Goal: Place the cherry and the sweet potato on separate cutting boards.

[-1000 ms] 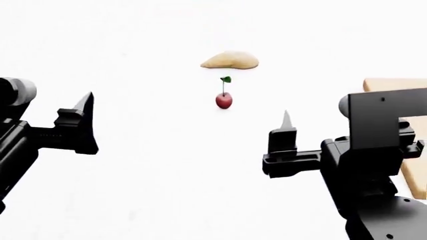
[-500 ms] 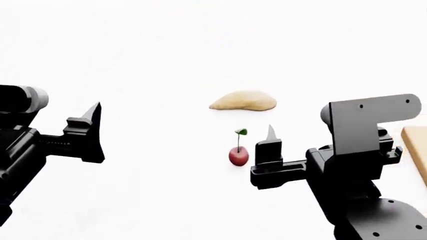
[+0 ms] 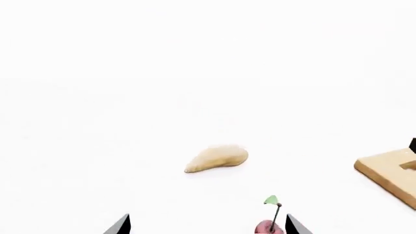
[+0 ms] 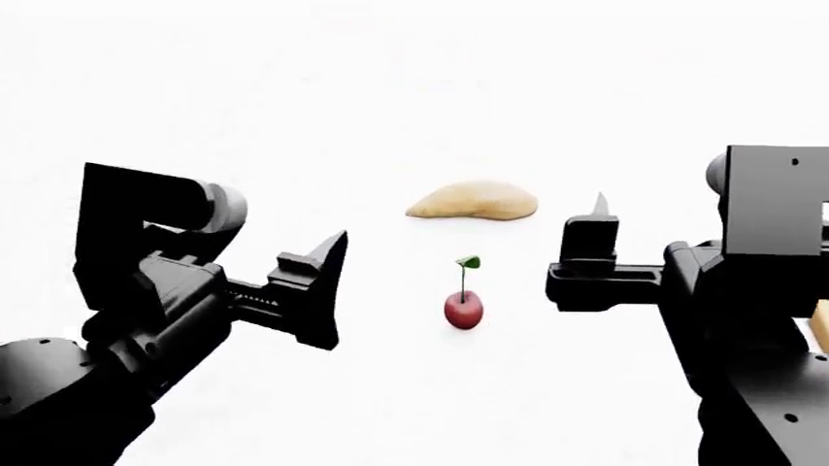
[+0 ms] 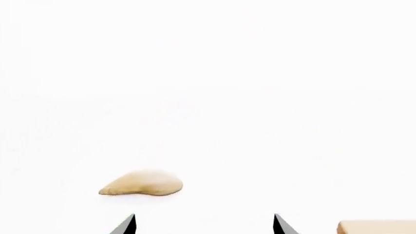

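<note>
While both black grippers hang above the plain white surface point(image 4: 388, 97), neither has hold of anything. In the head view the tiny round dark-red cherry point(image 4: 464, 310), with its thin stem and small green leaf, rests on the white surface between the two arms. The left gripper point(image 4: 324, 291) is to its left and apart from it; the right gripper point(image 4: 596, 243) is to its right and a little farther back, also apart from it. The pale tan-yellow elongated sweet potato point(image 4: 472, 200) lies on the surface beyond the cherry, separate from it, with its tapered end pointing toward the robot's left.

In the left wrist view two dark fingertips point(image 3: 122, 225) stand wide apart, so that gripper is spread open; the cherry point(image 3: 268, 227) sits just beside the inner face of one tip, and whether it touches cannot be told. The sweet potato point(image 3: 217, 158) lies farther out, and the corner of a thick light-wood cutting board point(image 3: 390, 173) shows off to one side.

In the right wrist view the fingertips point(image 5: 127, 225) are likewise parted, with nothing between them. The sweet potato point(image 5: 143, 183) lies ahead, and an edge of a light-wood board point(image 5: 377, 226) shows at the frame's border.
</note>
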You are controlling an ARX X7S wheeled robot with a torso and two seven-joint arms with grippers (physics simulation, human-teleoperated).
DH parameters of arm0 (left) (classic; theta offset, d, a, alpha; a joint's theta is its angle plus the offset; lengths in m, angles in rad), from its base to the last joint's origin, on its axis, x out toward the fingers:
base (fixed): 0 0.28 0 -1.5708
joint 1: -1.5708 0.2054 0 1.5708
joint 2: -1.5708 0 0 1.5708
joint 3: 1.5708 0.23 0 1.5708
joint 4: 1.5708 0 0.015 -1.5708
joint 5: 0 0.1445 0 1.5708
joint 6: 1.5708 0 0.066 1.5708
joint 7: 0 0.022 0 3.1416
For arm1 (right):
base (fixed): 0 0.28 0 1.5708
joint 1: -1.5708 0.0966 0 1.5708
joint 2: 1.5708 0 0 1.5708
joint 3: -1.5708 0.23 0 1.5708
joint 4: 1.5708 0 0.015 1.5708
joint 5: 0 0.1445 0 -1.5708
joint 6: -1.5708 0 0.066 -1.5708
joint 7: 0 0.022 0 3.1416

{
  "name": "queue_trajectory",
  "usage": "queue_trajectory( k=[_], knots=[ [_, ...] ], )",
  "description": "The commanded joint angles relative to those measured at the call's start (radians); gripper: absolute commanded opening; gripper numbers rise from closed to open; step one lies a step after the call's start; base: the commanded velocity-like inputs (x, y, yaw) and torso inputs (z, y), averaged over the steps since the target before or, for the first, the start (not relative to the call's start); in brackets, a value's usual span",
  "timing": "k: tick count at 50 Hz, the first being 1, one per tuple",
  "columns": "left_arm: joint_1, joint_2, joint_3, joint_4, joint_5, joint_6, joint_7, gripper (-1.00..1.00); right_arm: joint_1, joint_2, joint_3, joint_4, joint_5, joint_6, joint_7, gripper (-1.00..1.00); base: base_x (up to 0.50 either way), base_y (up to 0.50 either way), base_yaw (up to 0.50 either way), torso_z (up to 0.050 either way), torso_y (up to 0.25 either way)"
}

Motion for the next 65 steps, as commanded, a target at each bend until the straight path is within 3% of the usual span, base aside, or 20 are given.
queue_trajectory(
  k=[1,13,22,31,40,49,65],
  knots=[
    [-0.105,0.115,0.158,-0.234,-0.006,0.110,0.026,1.00,0.033,0.005,0.041,0.009,0.004,0.045,0.035,1.00,0.00,0.00,0.00,0.000,0.000],
    [-0.282,0.117,0.554,-0.685,-0.169,0.490,-0.042,1.00,0.070,0.046,0.070,-0.021,0.029,0.120,0.042,1.00,0.00,0.00,0.00,0.000,0.000],
    [-0.402,0.118,0.996,-0.925,-0.521,0.803,-0.100,1.00,0.045,0.061,0.101,-0.047,0.050,0.140,0.035,1.00,0.00,0.00,0.00,0.000,0.000],
    [-0.473,0.118,1.322,-0.999,-0.783,0.979,-0.146,1.00,0.014,0.057,0.101,-0.042,0.059,0.130,0.028,1.00,0.00,0.00,0.00,0.000,0.000],
    [-0.509,0.118,1.401,-1.027,-0.876,1.004,-0.174,1.00,0.005,0.049,0.115,-0.058,0.076,0.142,0.030,1.00,0.00,0.00,0.00,0.000,0.000],
    [-0.543,0.118,1.405,-1.037,-0.869,1.043,-0.189,1.00,-0.006,0.052,0.116,-0.060,0.082,0.142,0.032,1.00,0.00,0.00,0.00,0.000,0.000],
    [-0.514,0.118,1.406,-1.016,-0.858,0.977,-0.211,1.00,-0.023,0.070,0.084,-0.060,0.095,0.097,-0.005,1.00,0.07,0.00,0.00,0.000,0.000]
  ],
)
